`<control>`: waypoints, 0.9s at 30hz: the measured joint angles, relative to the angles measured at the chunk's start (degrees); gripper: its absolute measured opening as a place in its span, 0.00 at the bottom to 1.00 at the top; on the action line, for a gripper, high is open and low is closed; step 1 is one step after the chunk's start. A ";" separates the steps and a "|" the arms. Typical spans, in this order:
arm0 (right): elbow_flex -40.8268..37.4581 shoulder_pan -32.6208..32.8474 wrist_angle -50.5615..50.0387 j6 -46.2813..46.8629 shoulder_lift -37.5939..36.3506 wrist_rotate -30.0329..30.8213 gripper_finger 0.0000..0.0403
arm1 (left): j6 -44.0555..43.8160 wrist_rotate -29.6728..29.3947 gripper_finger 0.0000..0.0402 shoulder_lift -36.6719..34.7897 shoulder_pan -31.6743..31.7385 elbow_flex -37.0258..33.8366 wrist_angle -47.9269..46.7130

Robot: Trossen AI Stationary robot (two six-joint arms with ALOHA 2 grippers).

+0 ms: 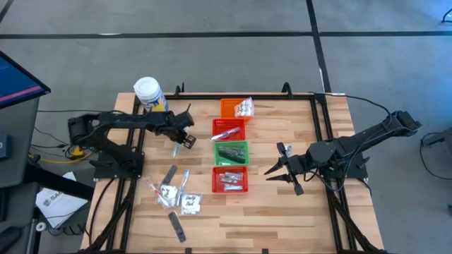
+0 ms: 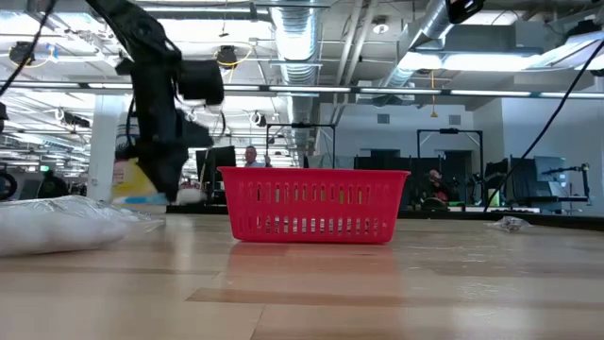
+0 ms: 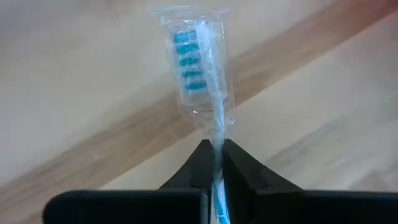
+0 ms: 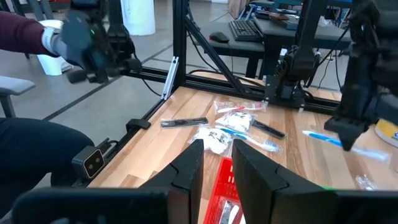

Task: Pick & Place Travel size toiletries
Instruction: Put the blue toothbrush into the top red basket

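My left gripper is shut on a clear-wrapped toothbrush with blue bristles, left of the basket row. The right wrist view shows this brush under that gripper. More travel size toiletries lie loose at the near left: sachets, another toothbrush and dark strips. A sachet sits in the orange basket. My right gripper hovers open right of the baskets, with nothing between its fingers. My left gripper pinches the toothbrush between its two fingers at the neck just below the head, through the clear wrapper. The fingers come from above, pointing steeply down, and lie across the brush. The brush lies roughly level, and it looks just clear of the table.
Orange, red, green and red baskets stand in a row at the table's middle. A white jar with a yellow label stands at the far left. Black frame rails run along the table's sides.
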 joint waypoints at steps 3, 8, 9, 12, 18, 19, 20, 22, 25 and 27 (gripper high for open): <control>0.00 0.02 0.01 0.49 0.00 0.02 0.19 | -1.88 -2.51 0.02 -5.44 -3.42 0.00 -0.18; 0.00 0.02 0.03 2.57 0.00 0.04 0.19 | -5.02 -8.61 0.02 -14.21 -9.70 0.04 -0.07; 0.00 0.02 0.03 3.07 0.00 0.06 0.19 | -5.55 -9.92 0.02 -15.72 -11.07 0.07 0.05; 0.00 0.02 0.14 3.92 0.00 0.06 0.19 | -7.42 -13.46 0.02 -19.20 -15.21 0.11 0.27; 0.00 0.02 1.86 4.79 0.23 0.04 0.19 | -8.99 -18.41 0.02 -21.41 -22.38 0.11 3.55; 0.00 0.02 2.93 4.89 0.68 0.04 0.19 | -8.99 -19.00 0.02 -21.38 -23.38 0.12 4.43; 0.00 0.07 3.70 4.91 1.09 0.03 0.19 | -9.03 -19.84 0.02 -21.30 -24.47 0.13 5.29; 0.00 0.49 5.53 4.90 1.98 0.03 0.19 | -8.89 -21.41 0.02 -20.71 -26.43 0.15 7.99; 0.02 0.83 9.11 4.54 4.02 0.02 0.19 | -8.47 -24.30 0.02 -20.16 -29.24 0.17 11.66; 0.00 0.83 11.09 4.52 5.32 -0.13 0.19 | -7.65 -25.84 0.02 -19.80 -30.96 0.20 13.78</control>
